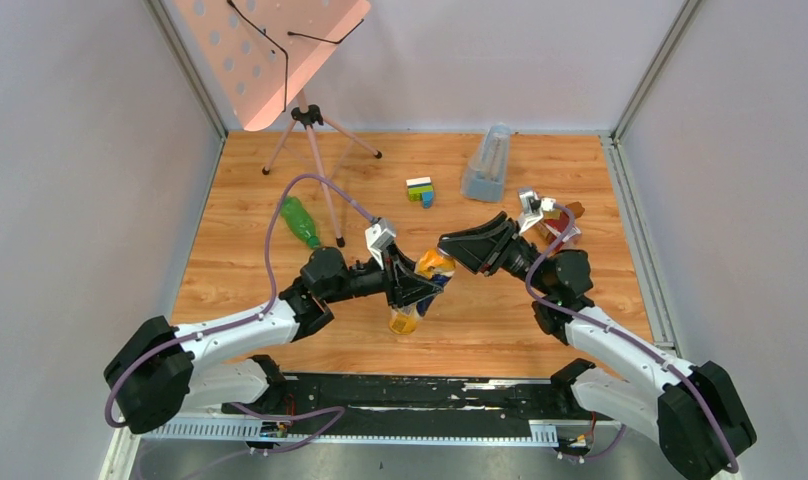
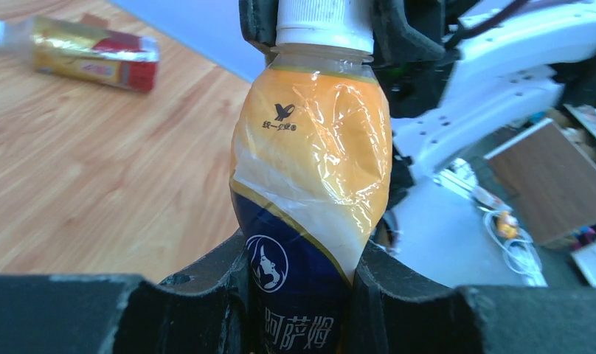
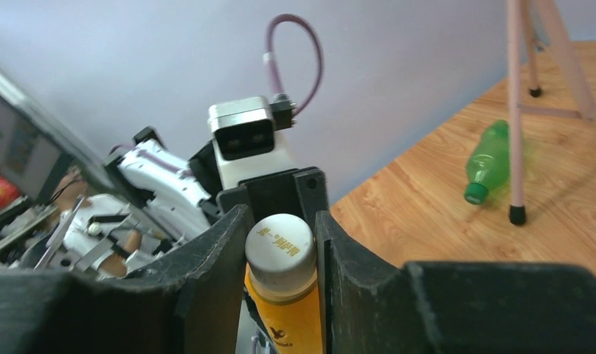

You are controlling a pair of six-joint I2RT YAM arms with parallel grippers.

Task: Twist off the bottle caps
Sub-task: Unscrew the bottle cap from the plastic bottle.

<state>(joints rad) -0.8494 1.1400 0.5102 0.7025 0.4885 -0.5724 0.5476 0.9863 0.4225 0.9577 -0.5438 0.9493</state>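
White ribbed plastic cap [image 3: 279, 247] is not yet coming off the yellow-labelled amber plastic bottle [image 2: 310, 147] over the wooden table [image 1: 540, 320] — left gripper [image 1: 423, 288] clamping its body, right gripper [image 1: 446, 245] pinching the cap — while the green plastic bottle [image 3: 494, 155] and red-labelled amber bottle [image 2: 88, 55] are lying capped, waiting.

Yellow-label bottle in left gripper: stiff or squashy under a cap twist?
Probably squashy: the yellow-label bottle shows crinkled wrap above the left gripper clamping it. Its glossy film looks slippery, so it may spin there once the right gripper, shut on the white cap, twists.
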